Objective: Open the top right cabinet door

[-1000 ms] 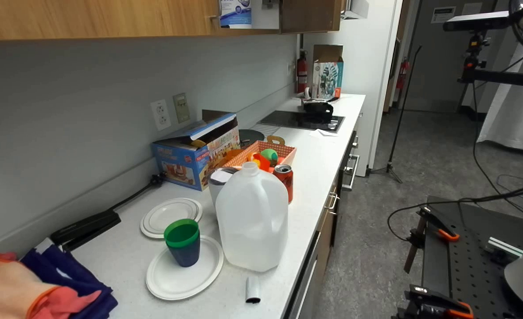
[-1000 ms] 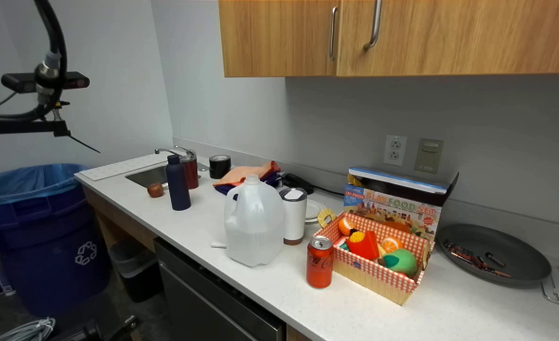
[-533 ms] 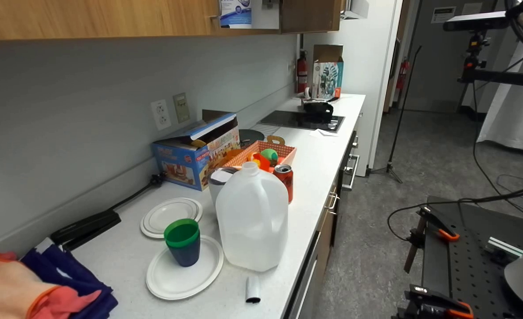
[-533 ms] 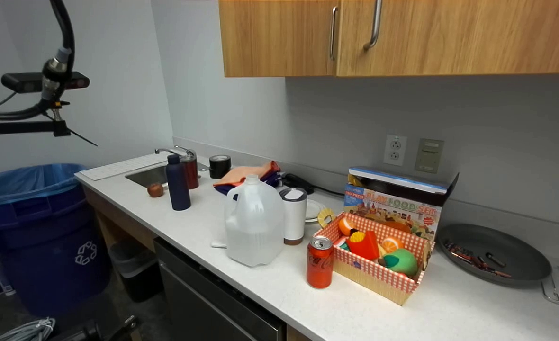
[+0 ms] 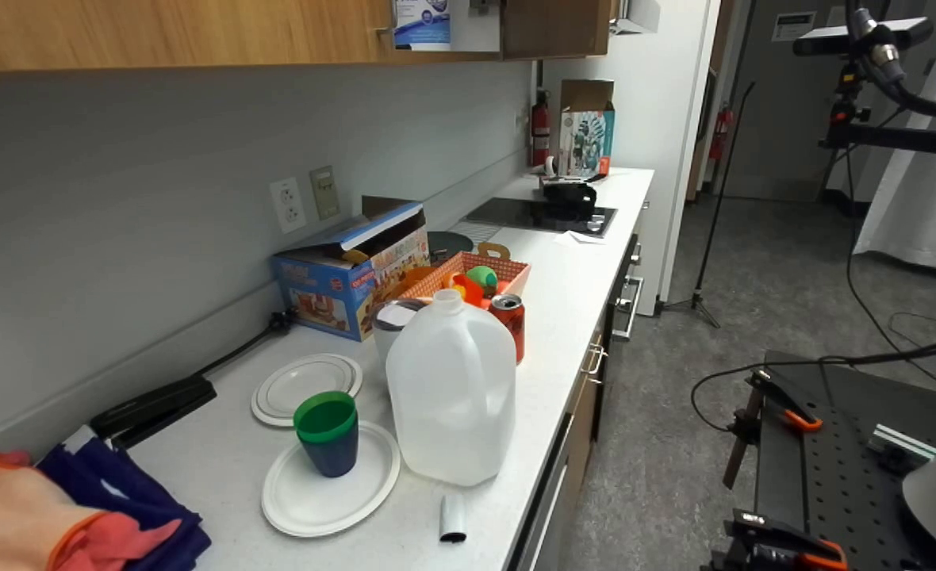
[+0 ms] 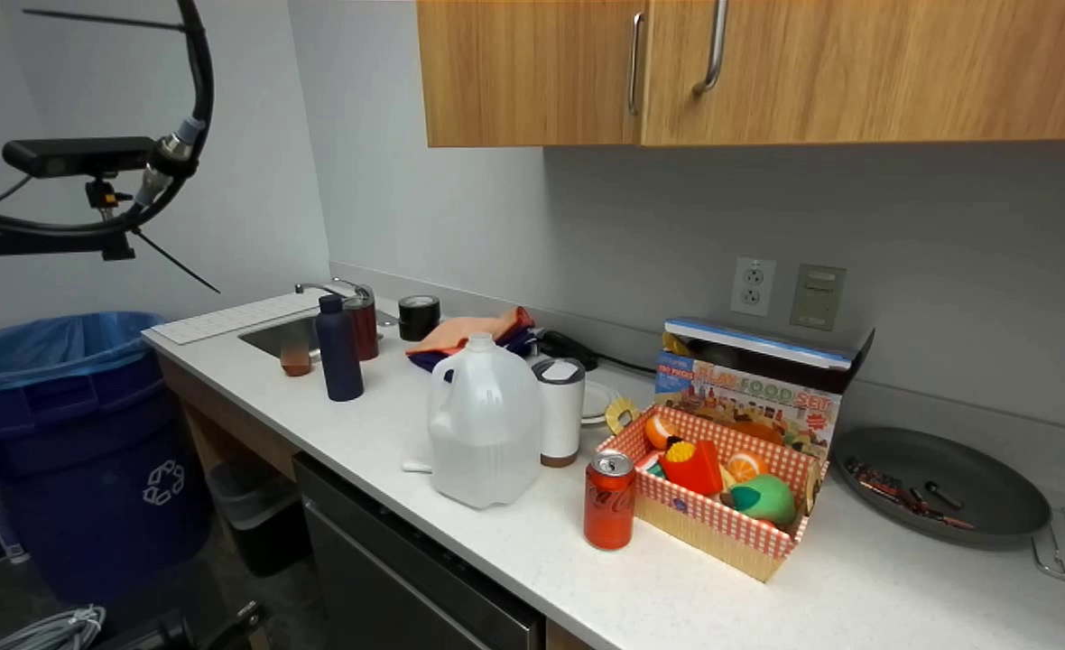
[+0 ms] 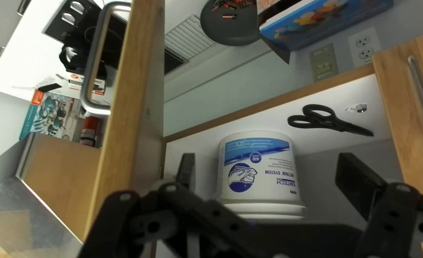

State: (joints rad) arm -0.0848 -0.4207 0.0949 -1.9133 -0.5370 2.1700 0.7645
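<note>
Near one open cabinet door (image 7: pixel 128 107), two fingers (image 7: pixel 358 182) gape, contact unclear

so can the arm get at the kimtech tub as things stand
Probably yes: the top right cabinet door stands open, and nothing shows between the open gripper and the Kimtech tub; whether the jaws span it is unclear.

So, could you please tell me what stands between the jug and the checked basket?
A white tumbler and a red can stand between the jug and basket in both exterior views.
</note>
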